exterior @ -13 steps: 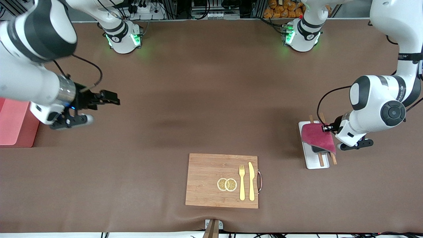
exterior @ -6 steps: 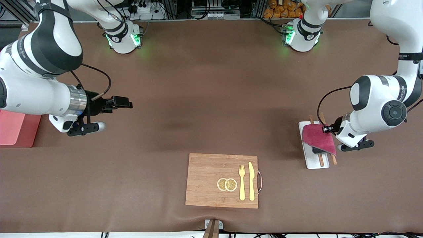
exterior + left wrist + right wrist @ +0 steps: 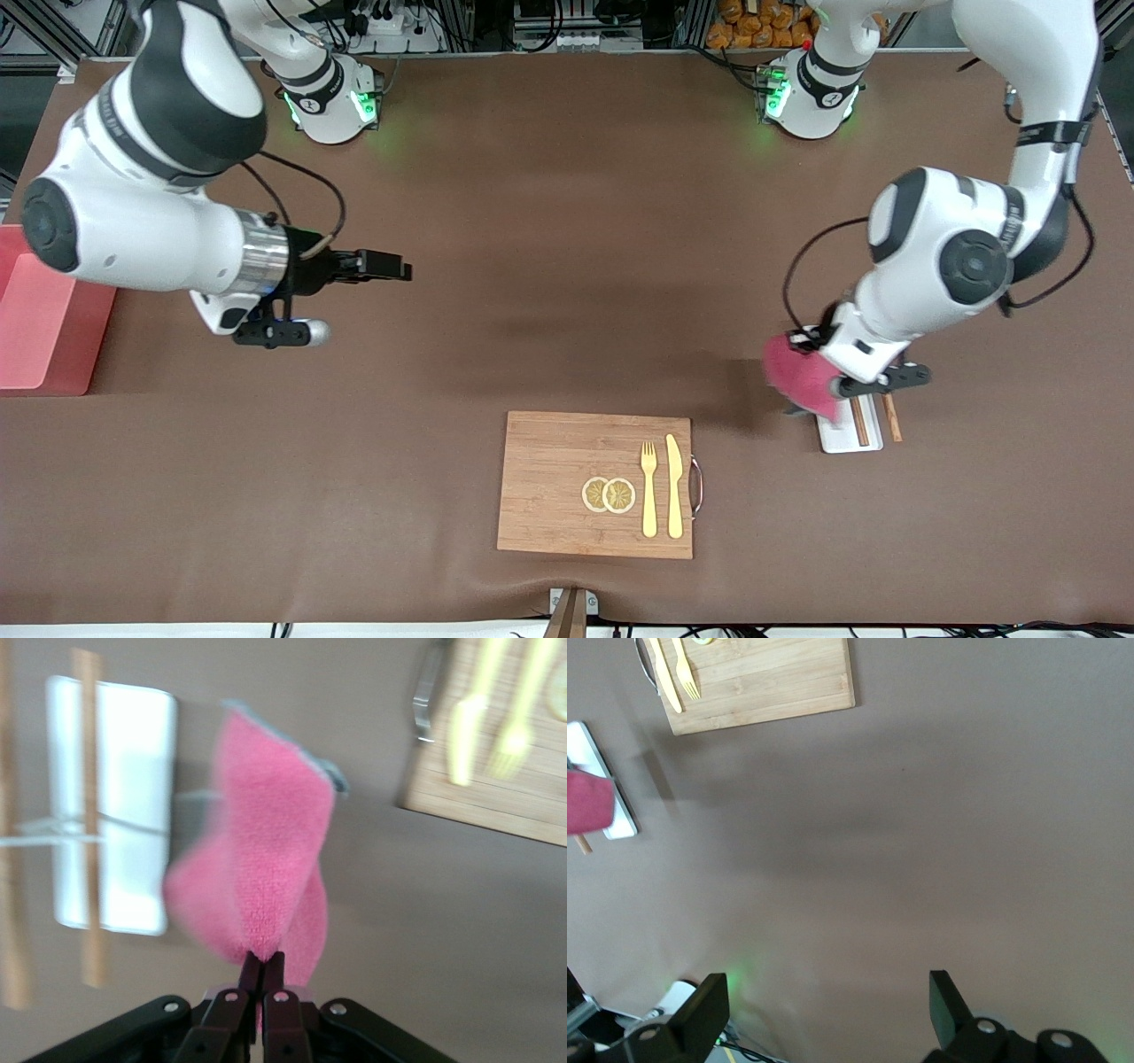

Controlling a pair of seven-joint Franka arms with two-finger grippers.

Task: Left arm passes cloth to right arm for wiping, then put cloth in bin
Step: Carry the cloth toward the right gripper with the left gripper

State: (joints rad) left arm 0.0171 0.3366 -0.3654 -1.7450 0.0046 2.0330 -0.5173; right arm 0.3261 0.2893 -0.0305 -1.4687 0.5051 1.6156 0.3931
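Note:
My left gripper (image 3: 808,341) is shut on the crimson cloth (image 3: 800,377) and holds it in the air, hanging over the edge of the white tray (image 3: 840,435). In the left wrist view the cloth (image 3: 266,868) hangs from the closed fingers (image 3: 251,974), with the tray (image 3: 128,806) to the left of it. My right gripper (image 3: 390,266) is open and empty, over bare table toward the right arm's end; its fingertips (image 3: 943,992) stand wide apart. The pink bin (image 3: 44,323) sits at the table's edge at the right arm's end. The cloth also shows in the right wrist view (image 3: 586,804).
A wooden board (image 3: 594,483) with lemon slices (image 3: 609,494), a yellow fork (image 3: 649,487) and a knife (image 3: 674,486) lies near the front camera. Wooden chopsticks (image 3: 890,416) lie across the tray.
My left gripper has lifted the cloth off the tray and swung it toward the table's middle. My right arm has moved toward the middle, away from the bin.

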